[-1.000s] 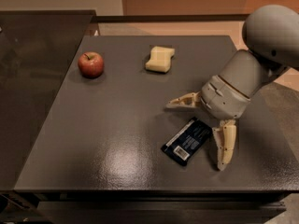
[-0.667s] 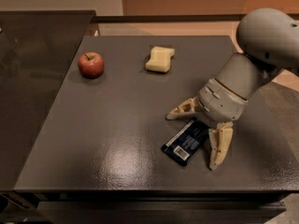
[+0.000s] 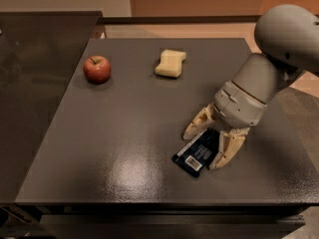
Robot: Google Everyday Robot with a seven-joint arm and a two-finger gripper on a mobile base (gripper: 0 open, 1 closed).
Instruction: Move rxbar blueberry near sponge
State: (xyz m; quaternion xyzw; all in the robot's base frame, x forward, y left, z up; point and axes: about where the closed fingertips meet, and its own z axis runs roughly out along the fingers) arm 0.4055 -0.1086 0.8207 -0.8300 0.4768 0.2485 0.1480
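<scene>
Step in hand: the grasp. The rxbar blueberry (image 3: 191, 159) lies flat on the dark table (image 3: 114, 133) at lower right of centre in the frame, with its white barcode patch at the end nearest the bottom edge. The gripper (image 3: 201, 151) is down over it at lower right. Its two pale fingers (image 3: 198, 125) are spread and straddle the wrapper, one on the upper-left side and one on the lower-right side. The jaws stand apart and nothing is clamped between them yet. I cannot tell whether the fingertips touch the tabletop. The sponge (image 3: 170, 63) sits in the upper middle of the frame, well apart from the bar, and a red apple (image 3: 97, 69) lies to its left in the upper left. Judgement: the task is in an early stage, since the bar is neither picked up nor carried. The next move calls for closing the fingers across the narrow width of the wrapper and lifting it clear. The bar then needs to travel up-frame and slightly left, to be set down just beside the sponge without nudging it. A thin, flat wrapper may slip out of the closing jaws.
</scene>
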